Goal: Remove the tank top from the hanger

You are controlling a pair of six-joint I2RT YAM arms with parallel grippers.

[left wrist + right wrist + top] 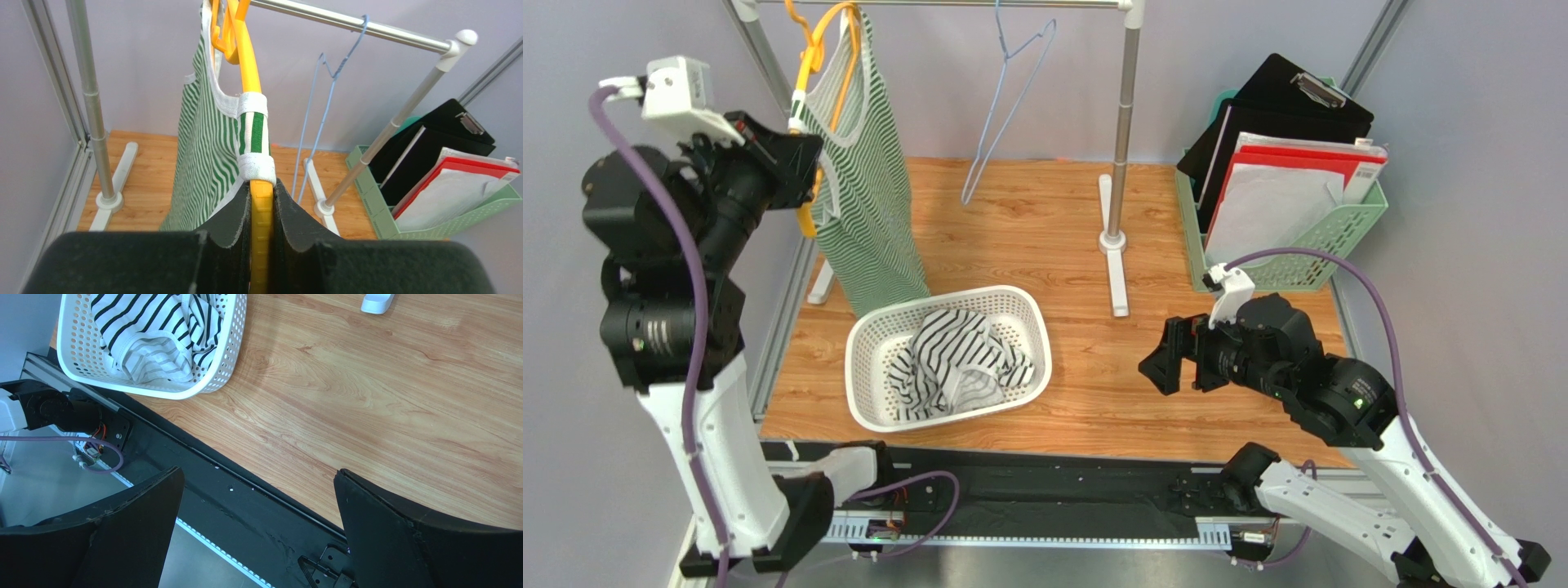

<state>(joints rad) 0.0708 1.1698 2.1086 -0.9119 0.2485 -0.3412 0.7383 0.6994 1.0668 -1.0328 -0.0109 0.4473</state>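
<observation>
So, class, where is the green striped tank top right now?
In the top view the tank top hangs at the upper left on the yellow hanger, which the left gripper clamps, just beyond the white basket.

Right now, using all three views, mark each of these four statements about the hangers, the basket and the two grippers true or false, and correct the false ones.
1. The left gripper is shut on the yellow hanger. True.
2. The green striped tank top lies in the white basket. False: it hangs on the yellow hanger; the white basket holds a black-and-white striped garment.
3. The right gripper is open and holds nothing. True.
4. The blue wire hanger carries a shirt. False: the blue wire hanger is bare.
</observation>
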